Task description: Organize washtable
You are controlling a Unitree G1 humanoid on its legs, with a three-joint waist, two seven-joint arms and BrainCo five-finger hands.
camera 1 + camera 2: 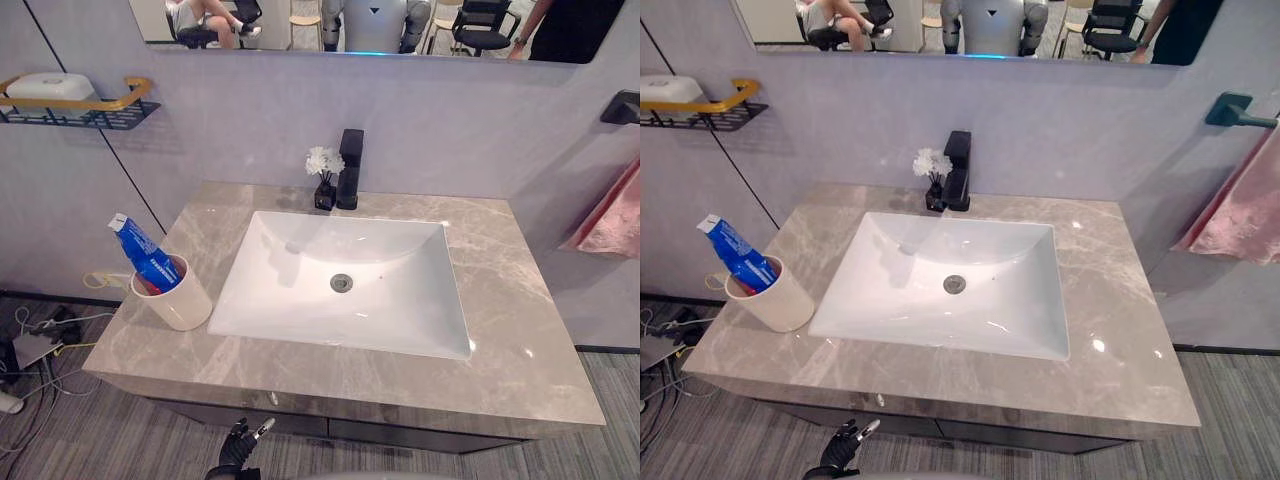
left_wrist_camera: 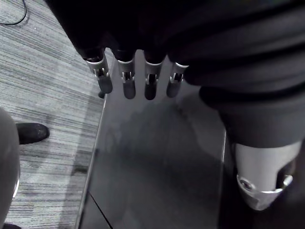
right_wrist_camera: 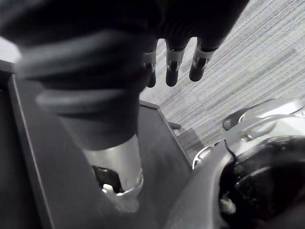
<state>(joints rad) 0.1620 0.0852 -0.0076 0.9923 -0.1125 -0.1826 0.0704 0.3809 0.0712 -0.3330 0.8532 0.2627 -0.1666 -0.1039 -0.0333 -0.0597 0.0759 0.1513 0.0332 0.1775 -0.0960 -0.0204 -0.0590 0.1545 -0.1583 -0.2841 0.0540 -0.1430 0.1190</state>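
Two empty hands hang beside the cabinet (image 2: pixel 152 167), left hand (image 1: pixel 240 447) and right hand (image 3: pixel 172 67), fingers loosely straight | cup (image 1: pixel 178 298) with toothpaste tube (image 1: pixel 143 252) at 9 o'clock of the basin (image 1: pixel 300 290) | risk: a rising hand may clip the leaning tube, toppling the cup.

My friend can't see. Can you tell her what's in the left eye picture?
A white sink sits in a grey marble counter, with a black tap and white flowers behind it. A cup on the left holds a blue tube. The left hand hangs below the counter's front edge.
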